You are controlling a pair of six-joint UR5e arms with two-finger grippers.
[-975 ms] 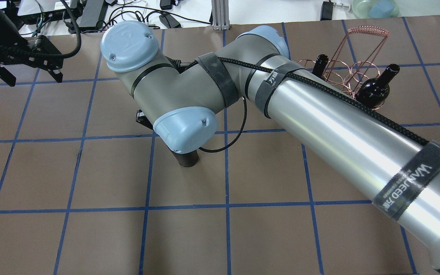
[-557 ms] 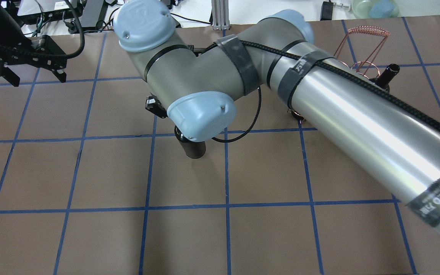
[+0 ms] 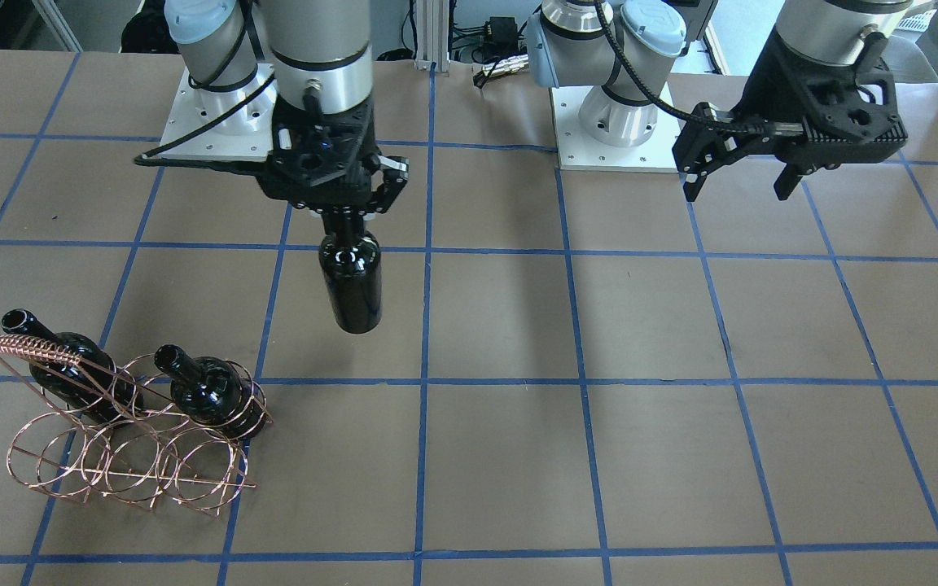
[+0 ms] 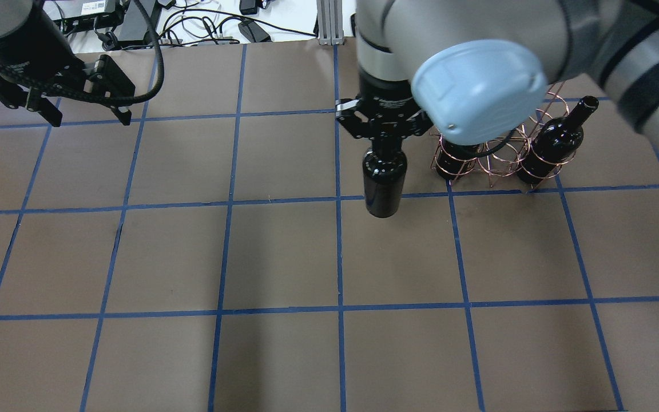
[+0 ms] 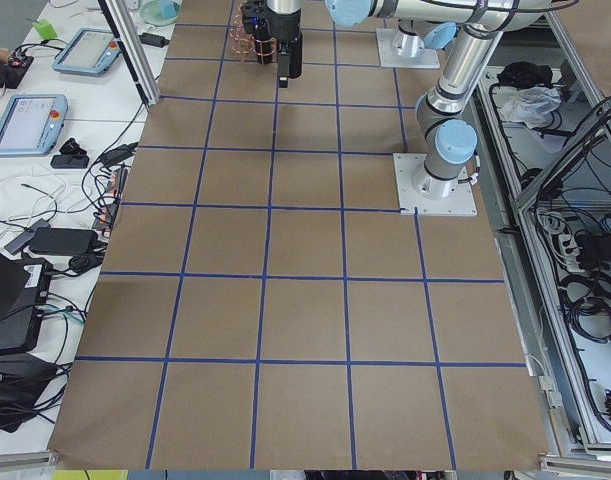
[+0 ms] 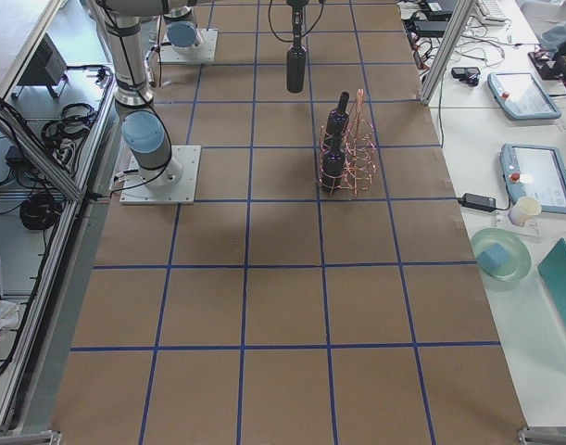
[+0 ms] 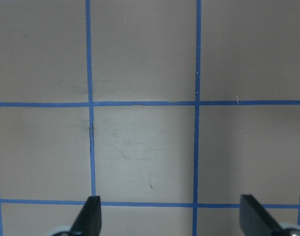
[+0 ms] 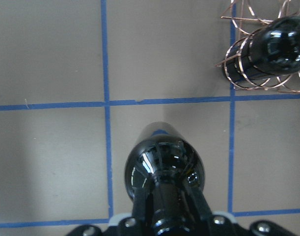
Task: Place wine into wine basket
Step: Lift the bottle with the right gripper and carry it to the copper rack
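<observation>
The right gripper [image 3: 344, 213] had its fingers clamped on the slim neck of the wine [image 3: 351, 281], which hung upright, mouth up, from the downward-pointing wrist. Its base seemed to hang clear of the brown table [image 3: 681, 325], though the steep angles made that hard to confirm. The bottle was near the wine basket [image 3: 123, 456] but not touching it, on the side towards the table's middle. Two other dark bottles leaned in the copper rings, one under the coil-wrapped handle [image 3: 70, 370] and one at the end nearest the held bottle [image 3: 208, 395]. The left gripper [image 3: 742, 175] hovered well apart over bare table, its fingers [image 7: 91, 216] spread wide and holding nothing.
</observation>
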